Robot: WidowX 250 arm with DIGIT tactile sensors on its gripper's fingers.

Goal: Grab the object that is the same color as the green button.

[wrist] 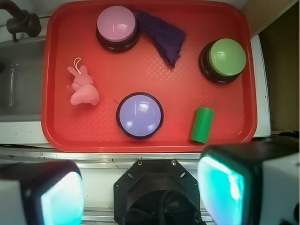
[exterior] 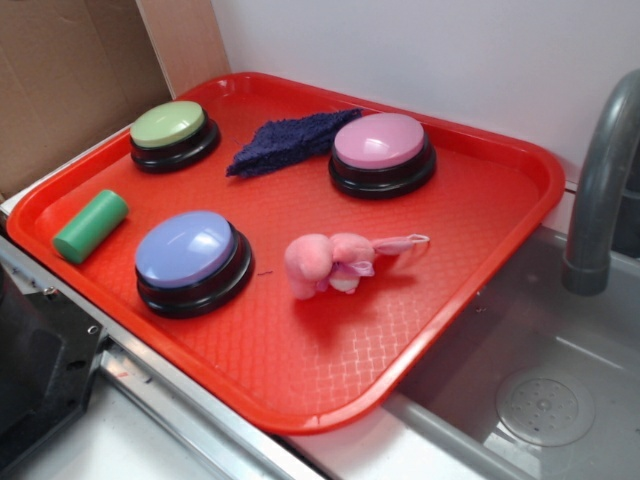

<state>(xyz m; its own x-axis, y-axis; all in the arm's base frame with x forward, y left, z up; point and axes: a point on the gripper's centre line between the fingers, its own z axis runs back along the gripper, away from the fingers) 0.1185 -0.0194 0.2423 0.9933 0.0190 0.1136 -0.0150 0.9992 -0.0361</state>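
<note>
Red plastic tray point(exterior: 500, 270) point(wrist: 187, 84), textured floor, raised rim; set on a counter beside a grey metal sink point(exterior: 520, 400) point(wrist: 18, 89) with a grey tap point(exterior: 600, 190) point(wrist: 18, 21).

Contents of tray:
- Small solid green cylinder point(exterior: 90, 226) point(wrist: 202, 124), smooth and matte, laid on its side near the tray's rim, touching nothing; placed between the green-topped button and the lilac-topped one, apart from both.
- Large round push button with pale green domed top and black base point(exterior: 174, 135) point(wrist: 224, 60), in a tray corner.
- Round push button, blue-lilac dome, black base point(exterior: 192, 262) point(wrist: 140, 115).
- Round push button, pink dome, black base point(exterior: 382, 153) point(wrist: 117, 28).
- Dark purple knitted cloth point(exterior: 290, 140) point(wrist: 164, 37), folded to a wedge, between the green and pink buttons.
- Small pink plush rabbit point(exterior: 335, 262) point(wrist: 82, 87), lying on its side, with a thin loop.

Robot gripper point(wrist: 140, 197): seen only in the wrist view, off the tray, above the counter edge. Two pale-padded fingers point(wrist: 229, 185) are spread wide apart, with nothing held between them.
</note>
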